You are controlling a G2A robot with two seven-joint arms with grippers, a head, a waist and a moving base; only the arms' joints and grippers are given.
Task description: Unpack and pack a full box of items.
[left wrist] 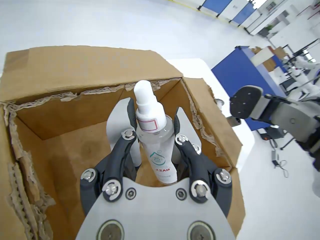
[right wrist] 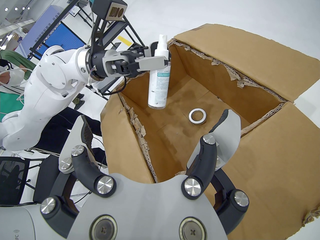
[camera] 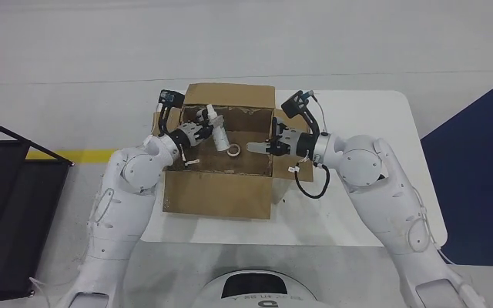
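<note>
An open cardboard box (camera: 219, 196) stands on the white table (camera: 370, 223), flaps spread. My left gripper (camera: 206, 129) is shut on a white spray bottle (camera: 218, 131), holding it upright above the box's left side; the bottle (left wrist: 155, 141) sits between the dark fingers (left wrist: 130, 116), and from the right wrist the bottle (right wrist: 158, 81) hangs over the box floor. A roll of tape (camera: 234, 148) lies on the box bottom (right wrist: 197, 116). My right gripper (camera: 260, 146) stands open over the box's right edge (right wrist: 157, 123), holding nothing.
The box's torn inner edges (right wrist: 135, 123) and raised flaps (camera: 231, 95) ring the opening. White tabletop lies to the right (camera: 377, 123). A dark rack (camera: 19, 192) stands left of the table.
</note>
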